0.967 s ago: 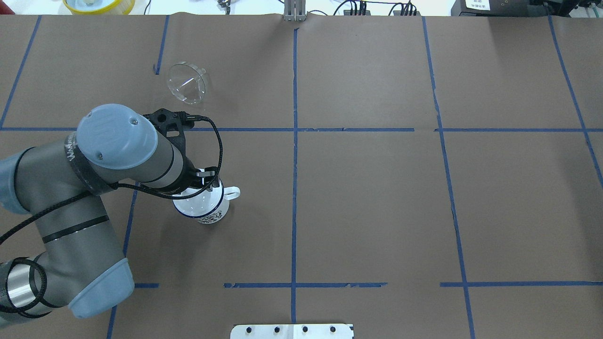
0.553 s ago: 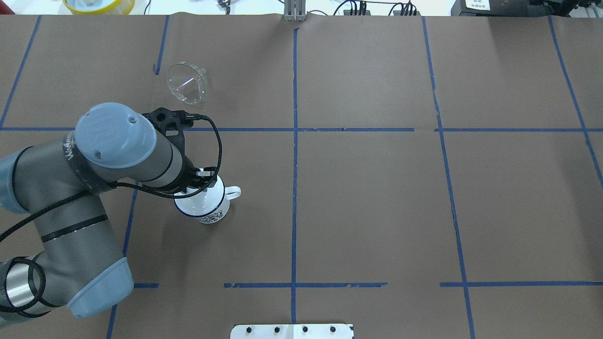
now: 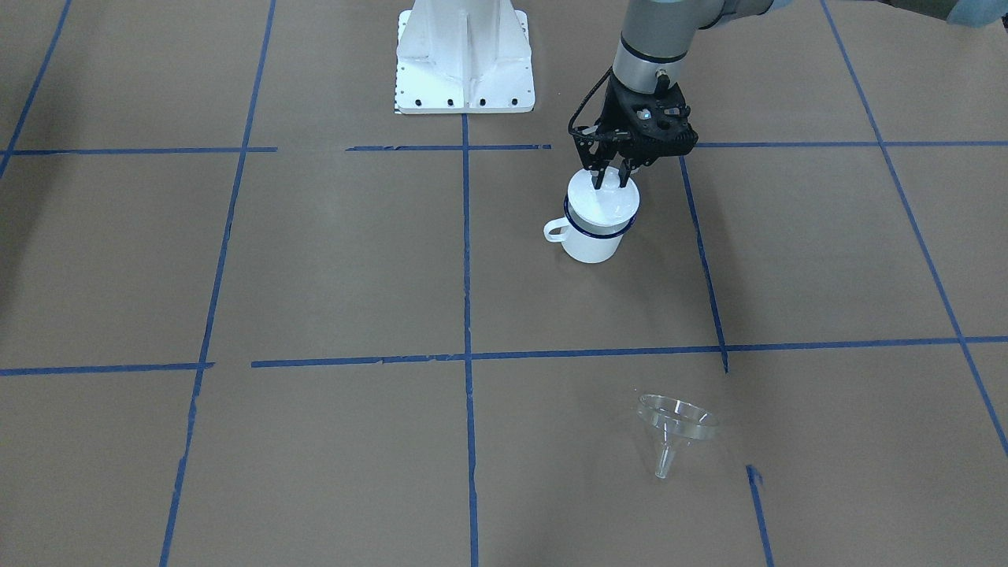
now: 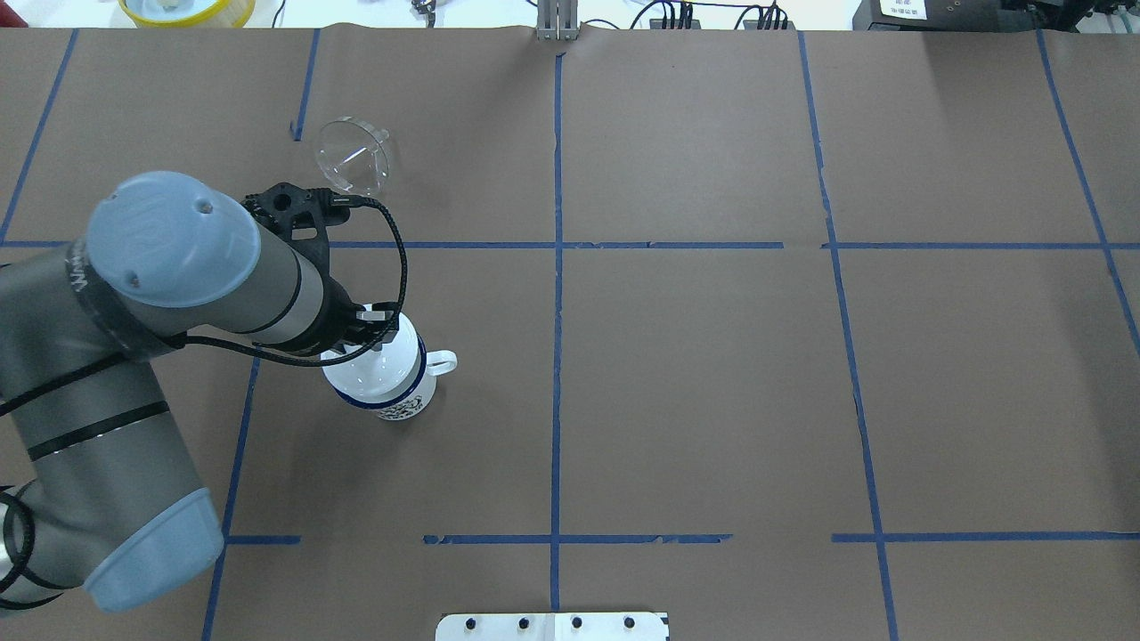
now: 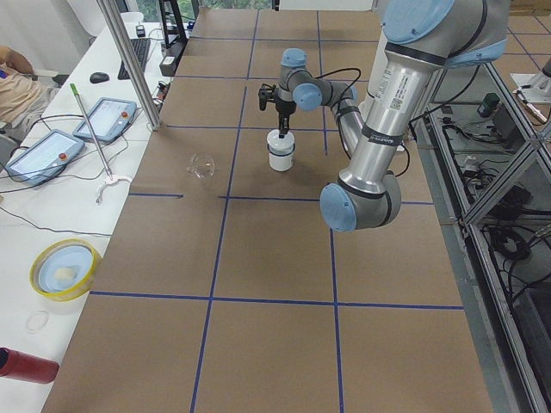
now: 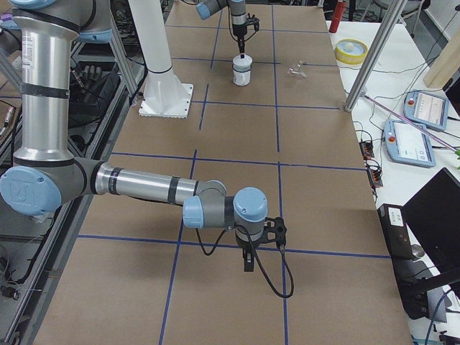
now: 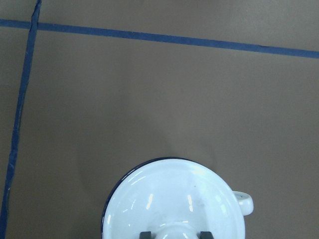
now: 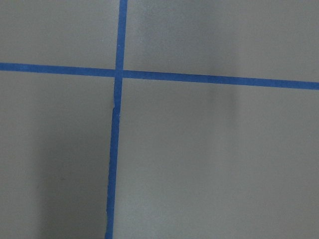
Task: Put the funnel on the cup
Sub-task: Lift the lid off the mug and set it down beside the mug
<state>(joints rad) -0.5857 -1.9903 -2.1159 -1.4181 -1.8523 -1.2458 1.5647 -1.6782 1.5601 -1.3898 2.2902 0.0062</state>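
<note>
On the left half of the brown paper-covered table [image 4: 712, 356], the left gripper [image 3: 613, 183] has its fingers pinched shut on the knob of a round white domed lid [image 3: 602, 203] atop the white enamel cup with a thin dark blue rim [image 3: 591, 242]. Whether the lid has cleared the rim is unclear. Lift it straight up so the cup neither drags nor tips, then park it away from both items. The small clear plastic funnel [image 3: 677, 421] lies tilted, far from the robot, well apart from the cup. The right gripper [image 6: 248, 264] hangs over bare paper near the right end; it is wide open.
</note>
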